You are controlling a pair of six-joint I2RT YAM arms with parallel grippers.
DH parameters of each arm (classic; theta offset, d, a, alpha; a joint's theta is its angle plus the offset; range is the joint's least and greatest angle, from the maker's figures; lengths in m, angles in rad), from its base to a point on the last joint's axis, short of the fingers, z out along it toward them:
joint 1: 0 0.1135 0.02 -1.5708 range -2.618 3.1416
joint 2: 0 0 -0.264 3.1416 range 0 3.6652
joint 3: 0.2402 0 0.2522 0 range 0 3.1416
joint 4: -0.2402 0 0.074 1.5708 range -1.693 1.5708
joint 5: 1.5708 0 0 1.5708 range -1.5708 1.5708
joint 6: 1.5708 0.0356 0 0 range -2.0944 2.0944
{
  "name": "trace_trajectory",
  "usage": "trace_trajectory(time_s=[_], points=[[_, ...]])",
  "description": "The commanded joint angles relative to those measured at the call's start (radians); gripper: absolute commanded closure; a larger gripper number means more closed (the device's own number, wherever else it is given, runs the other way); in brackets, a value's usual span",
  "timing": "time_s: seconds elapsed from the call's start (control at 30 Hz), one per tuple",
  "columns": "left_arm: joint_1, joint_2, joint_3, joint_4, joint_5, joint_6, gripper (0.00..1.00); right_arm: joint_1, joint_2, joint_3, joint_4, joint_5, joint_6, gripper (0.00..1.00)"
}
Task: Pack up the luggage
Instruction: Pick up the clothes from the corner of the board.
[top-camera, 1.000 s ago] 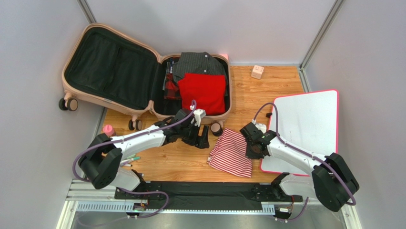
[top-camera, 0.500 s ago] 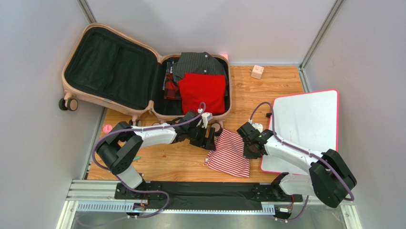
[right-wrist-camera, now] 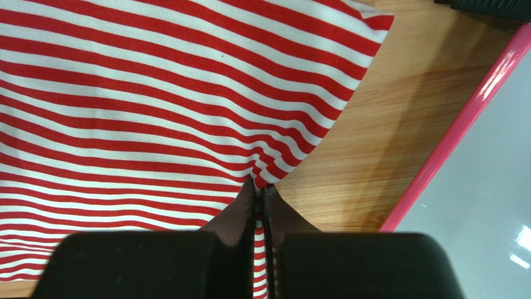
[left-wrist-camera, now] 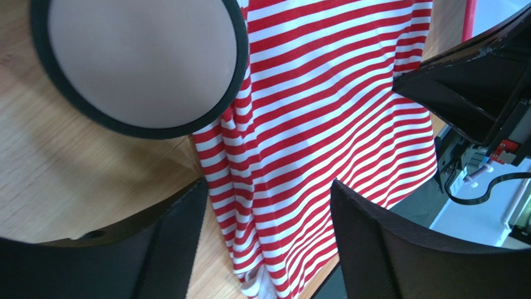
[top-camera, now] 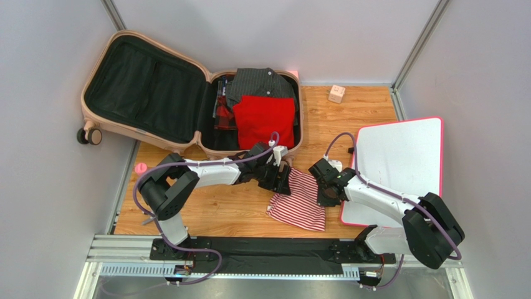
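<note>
Left gripper (left-wrist-camera: 269, 212) advanced, agape astride striped cloth (left-wrist-camera: 311, 124), maybe touching; right gripper (right-wrist-camera: 258, 190) pinches it.

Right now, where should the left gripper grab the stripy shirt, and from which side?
The left edge of the stripy shirt, coming down from above. It lies mostly flat, so only an edge can be pinched. The right gripper clamps the right edge, and the open left gripper hovers over the left one.

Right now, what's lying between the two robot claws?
The red-and-white striped cloth lies between the left gripper and right gripper, as the top view shows; the right one pinches its edge.
</note>
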Motion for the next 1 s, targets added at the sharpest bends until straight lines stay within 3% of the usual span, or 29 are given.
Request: trace_trajectory(time_s=[0.0,0.07,0.23,0.33,0.4,0.6,0.83,0.97], points=[[-0.018,0.031,0.031,-0.023,0.005,0.013,0.26,0.011,0.027,-0.031,0.039,-0.044,0.008,1.00],[-0.021,0.046,0.037,-0.029,0.011,0.013,0.38,0.011,0.016,-0.036,0.037,-0.044,0.011,1.00],[-0.030,0.074,0.046,-0.027,0.038,0.013,0.57,0.011,-0.004,-0.048,0.032,-0.044,0.017,1.00],[-0.038,0.080,0.049,-0.030,0.038,0.013,0.76,0.011,-0.015,-0.059,0.032,-0.047,0.022,1.00],[-0.039,0.081,0.053,-0.038,0.038,0.011,0.97,0.011,-0.030,-0.062,0.025,-0.052,0.025,1.00],[-0.062,0.016,0.068,-0.134,0.044,0.056,1.00,0.020,-0.136,0.006,-0.105,-0.044,0.039,1.00],[-0.070,-0.240,0.068,-0.260,-0.058,0.080,1.00,0.028,-0.315,0.184,-0.305,-0.018,0.085,1.00],[-0.070,-0.346,0.088,-0.314,-0.133,0.079,1.00,0.028,-0.329,0.283,-0.353,0.000,0.080,1.00]])
